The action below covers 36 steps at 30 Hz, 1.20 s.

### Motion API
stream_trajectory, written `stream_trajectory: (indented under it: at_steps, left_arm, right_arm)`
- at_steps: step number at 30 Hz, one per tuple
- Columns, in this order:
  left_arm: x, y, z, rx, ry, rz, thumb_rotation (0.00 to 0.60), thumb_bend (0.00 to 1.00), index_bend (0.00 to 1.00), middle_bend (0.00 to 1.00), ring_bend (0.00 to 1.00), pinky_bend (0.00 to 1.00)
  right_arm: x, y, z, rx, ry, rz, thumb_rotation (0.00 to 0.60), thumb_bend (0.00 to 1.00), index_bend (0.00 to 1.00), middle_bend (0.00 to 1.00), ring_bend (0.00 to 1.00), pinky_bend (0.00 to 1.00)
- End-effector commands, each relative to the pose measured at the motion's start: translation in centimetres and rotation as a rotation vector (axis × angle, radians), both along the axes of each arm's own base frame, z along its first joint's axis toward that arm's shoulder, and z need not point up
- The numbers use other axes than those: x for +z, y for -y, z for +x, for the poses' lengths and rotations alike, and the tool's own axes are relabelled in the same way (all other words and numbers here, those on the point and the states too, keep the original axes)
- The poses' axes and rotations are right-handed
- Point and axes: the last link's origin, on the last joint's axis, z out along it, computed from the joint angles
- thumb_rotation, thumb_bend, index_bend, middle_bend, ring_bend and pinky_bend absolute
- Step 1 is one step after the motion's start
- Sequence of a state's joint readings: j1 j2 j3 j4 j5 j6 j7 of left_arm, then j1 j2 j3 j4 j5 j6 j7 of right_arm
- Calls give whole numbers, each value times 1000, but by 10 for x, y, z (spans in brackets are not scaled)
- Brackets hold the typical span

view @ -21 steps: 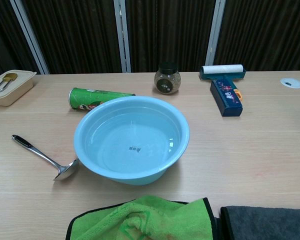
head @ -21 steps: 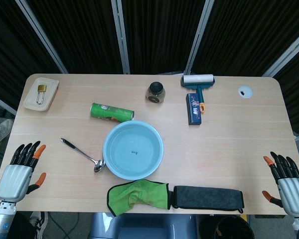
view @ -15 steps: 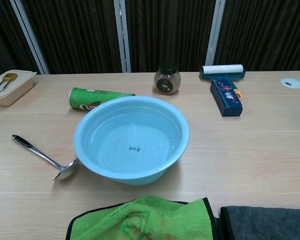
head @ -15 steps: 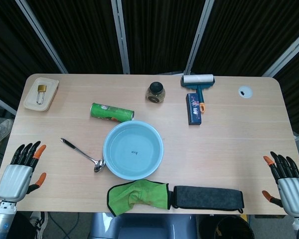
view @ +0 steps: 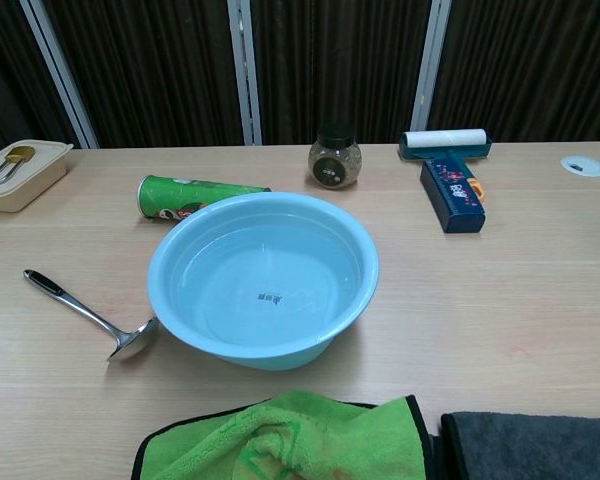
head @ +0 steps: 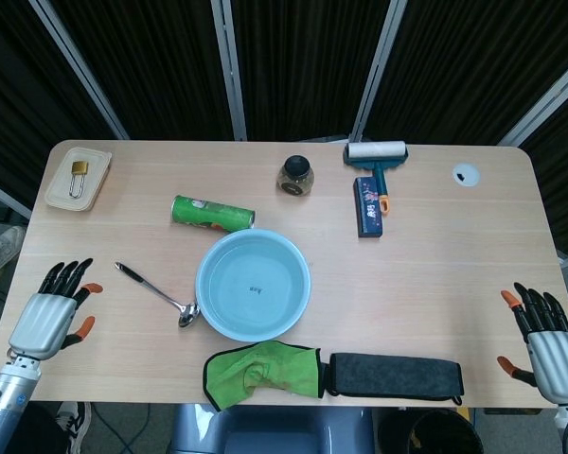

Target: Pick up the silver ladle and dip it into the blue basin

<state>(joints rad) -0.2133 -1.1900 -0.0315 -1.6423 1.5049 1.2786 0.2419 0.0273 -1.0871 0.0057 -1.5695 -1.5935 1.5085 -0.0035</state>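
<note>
The silver ladle (head: pixel 156 294) (view: pixel 85 313) lies flat on the table, black handle end pointing far left, bowl touching the left side of the blue basin (head: pixel 208 305) (view: pixel 170 310). The basin holds clear water. My left hand (head: pixel 52 310) hovers open over the table's near left edge, well left of the ladle's handle. At the near right edge my right hand (head: pixel 545 342) is open too, holding nothing. The chest view shows neither hand.
A green can (head: pixel 212 213) lies on its side behind the basin. A jar (head: pixel 297 175), lint roller (head: pixel 376 156) and blue box (head: pixel 367 206) sit farther back. A beige tray (head: pixel 62 194) with a padlock is far left. Green cloth (head: pixel 265 372) and grey cloth (head: pixel 396 375) line the near edge.
My left hand has moved forward and slightly right, toward the ladle's handle. The right hand has shifted a little forward. Ladle and basin have not moved.
</note>
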Motion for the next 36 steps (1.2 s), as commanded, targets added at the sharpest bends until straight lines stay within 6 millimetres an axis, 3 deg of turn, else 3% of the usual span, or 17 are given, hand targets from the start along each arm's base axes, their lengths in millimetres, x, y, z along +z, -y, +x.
stream_trajectory:
  at_steps: [1, 5, 15, 36]
  left_arm:
    - [-7, -19, -4, 18, 8, -42, 600, 378, 380, 0, 0, 0]
    - [-22, -50, -18, 69, 8, -89, 600, 383, 407, 0, 0, 0]
    - [-54, -82, -37, 114, 15, -126, 600, 383, 420, 0, 0, 0]
    - [-103, -110, -28, 69, -24, -163, 600, 383, 432, 0, 0, 0]
  right_arm:
    - [-4, 3, -1, -10, -7, 15, 600, 81, 70, 0, 0, 0]
    - [-7, 8, -3, -26, -14, 22, 600, 82, 70, 0, 0, 0]
    - [-3, 12, -6, -44, -7, 9, 600, 82, 71, 0, 0, 0]
    - [7, 13, -9, -53, 16, -19, 600, 81, 70, 0, 0, 0]
